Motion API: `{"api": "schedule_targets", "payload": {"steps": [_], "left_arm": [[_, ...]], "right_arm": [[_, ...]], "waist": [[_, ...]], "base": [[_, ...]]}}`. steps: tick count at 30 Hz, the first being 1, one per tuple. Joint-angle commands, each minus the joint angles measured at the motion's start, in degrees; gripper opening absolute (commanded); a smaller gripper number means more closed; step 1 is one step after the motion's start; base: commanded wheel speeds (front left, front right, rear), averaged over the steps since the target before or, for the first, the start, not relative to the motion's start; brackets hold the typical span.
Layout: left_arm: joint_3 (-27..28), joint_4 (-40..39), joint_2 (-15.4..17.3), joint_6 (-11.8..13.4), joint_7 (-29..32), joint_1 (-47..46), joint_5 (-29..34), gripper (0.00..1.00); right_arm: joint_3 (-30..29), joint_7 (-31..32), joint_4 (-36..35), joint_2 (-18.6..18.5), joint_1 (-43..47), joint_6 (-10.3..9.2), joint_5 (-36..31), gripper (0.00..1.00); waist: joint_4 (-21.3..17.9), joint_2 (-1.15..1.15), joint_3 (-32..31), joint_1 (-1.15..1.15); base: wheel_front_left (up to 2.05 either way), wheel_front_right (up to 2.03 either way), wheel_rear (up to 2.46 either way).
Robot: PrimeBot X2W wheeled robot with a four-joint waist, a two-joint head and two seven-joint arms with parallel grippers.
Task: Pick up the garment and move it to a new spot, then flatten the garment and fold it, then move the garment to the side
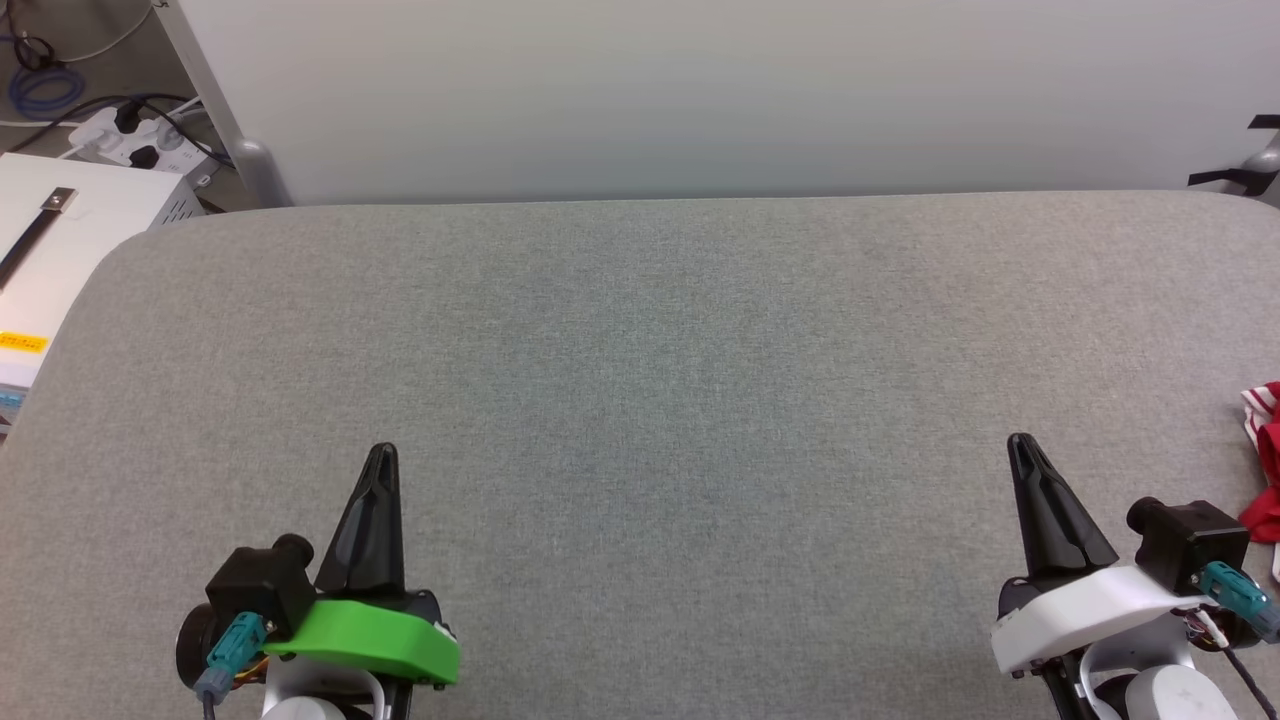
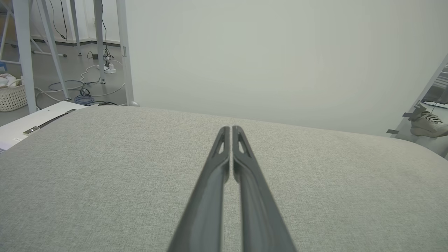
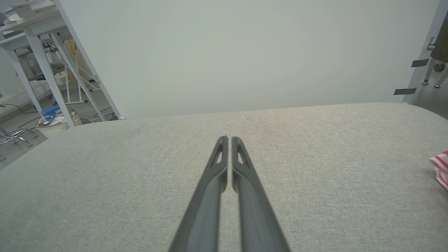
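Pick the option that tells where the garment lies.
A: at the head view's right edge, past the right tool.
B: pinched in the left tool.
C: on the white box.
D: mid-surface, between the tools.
A: the garment shows as red cloth with striped trim at that edge, apart from the shut right tool.

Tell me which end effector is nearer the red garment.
Right. The right end effector sits a short way left of the garment; the left end effector is much farther left.
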Motion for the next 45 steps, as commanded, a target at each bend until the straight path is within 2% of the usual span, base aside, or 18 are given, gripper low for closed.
{"api": "schedule_targets", "payload": {"steps": [1,45], "left_arm": [[0.0,-0.1,0.0,0.1,0.2,0.0,0.2,0.00],[0.1,-2.1,-0.2,2.3,5.3,0.2,4.9,0.00]], "right_arm": [[0.0,0.1,-0.1,0.0,0.0,0.00,-0.3,0.00],[-1.0,3.4,-1.9,1.1,0.6,-0.01,-5.8,0.00]], "waist": [[0.0,0.00,0.0,0.00],[0.1,0.00,-0.9,0.00]], "base": [[0.00,0.00,0.00],[0.00,0.00,0.00]]}}
